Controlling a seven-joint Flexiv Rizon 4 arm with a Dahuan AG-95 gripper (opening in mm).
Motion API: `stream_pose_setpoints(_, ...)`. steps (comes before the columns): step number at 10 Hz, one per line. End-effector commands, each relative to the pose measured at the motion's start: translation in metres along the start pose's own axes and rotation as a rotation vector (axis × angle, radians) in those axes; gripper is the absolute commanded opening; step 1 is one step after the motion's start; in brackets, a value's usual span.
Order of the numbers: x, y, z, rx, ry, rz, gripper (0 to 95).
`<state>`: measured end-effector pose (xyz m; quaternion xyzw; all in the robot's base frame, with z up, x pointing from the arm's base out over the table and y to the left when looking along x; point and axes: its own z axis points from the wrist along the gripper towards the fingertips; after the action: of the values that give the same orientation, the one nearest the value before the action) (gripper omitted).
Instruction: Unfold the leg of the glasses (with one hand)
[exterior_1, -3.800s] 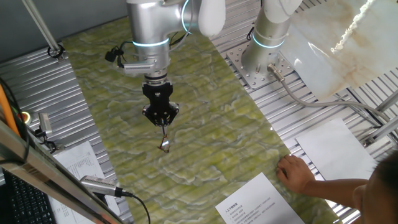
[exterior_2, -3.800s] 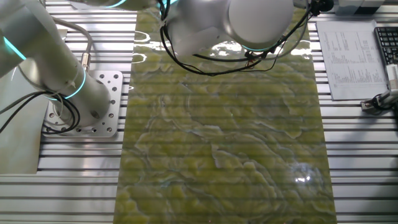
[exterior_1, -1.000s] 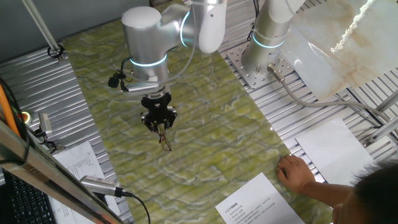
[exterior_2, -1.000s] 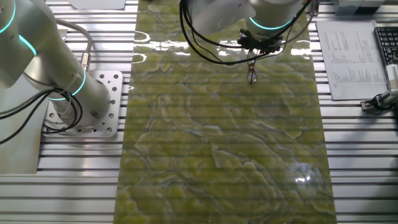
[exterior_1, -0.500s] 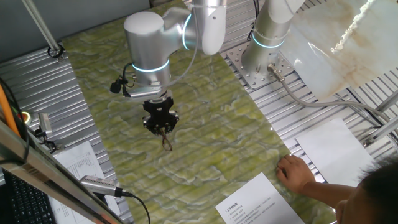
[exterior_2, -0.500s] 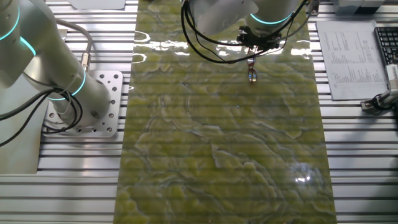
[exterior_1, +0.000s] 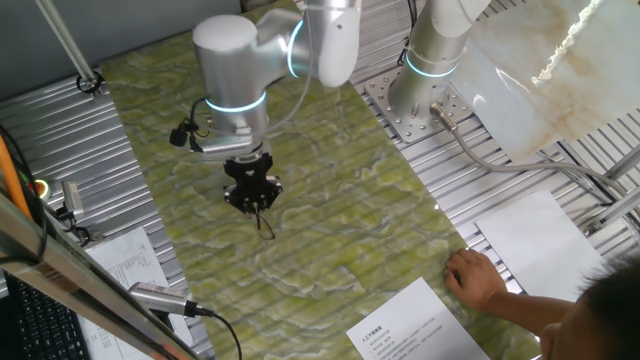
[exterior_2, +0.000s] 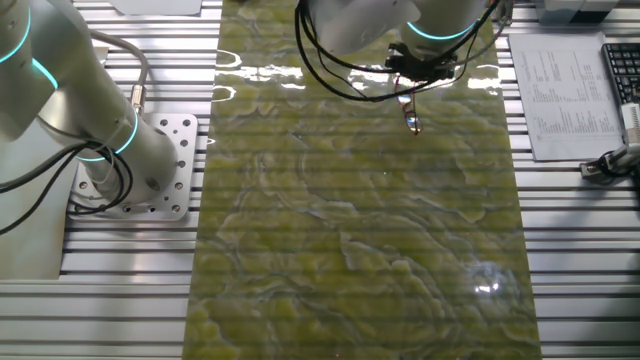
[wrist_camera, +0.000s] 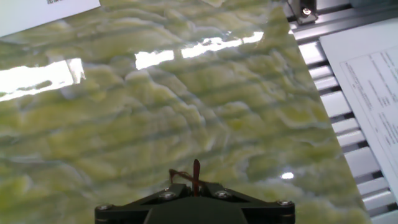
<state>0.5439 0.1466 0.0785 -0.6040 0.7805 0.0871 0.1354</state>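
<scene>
Shifted slightly toward 9 o'clock, gripper (exterior_1: 255, 206) carrying thin dark-brown wire-rimmed glasses (exterior_1: 265, 226).
Fingers clamped on them; glasses hang lengthwise toward 6 o'clock above green marbled desk (exterior_1: 330, 210).

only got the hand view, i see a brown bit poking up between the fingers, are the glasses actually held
observer: Yes. The gripper is shut on the glasses, and most of the frame hangs below the fingertips, over the green mat.
operator: are they touching the mat
observer: Cannot tell from either fixed view; the lower end looks close to it.
operator: anyone nearby
observer: A person's hand rests at the mat's edge, well apart from the gripper.
</scene>
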Motion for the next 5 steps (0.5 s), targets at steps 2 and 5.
stream_pose_setpoints(2, 0.002, -0.004, -0.009, -0.011, -0.048, 0.043, 0.0)
stream_pose_setpoints(5, -0.001, -0.009, -0.02, -0.02, -0.087, 0.079, 0.0)
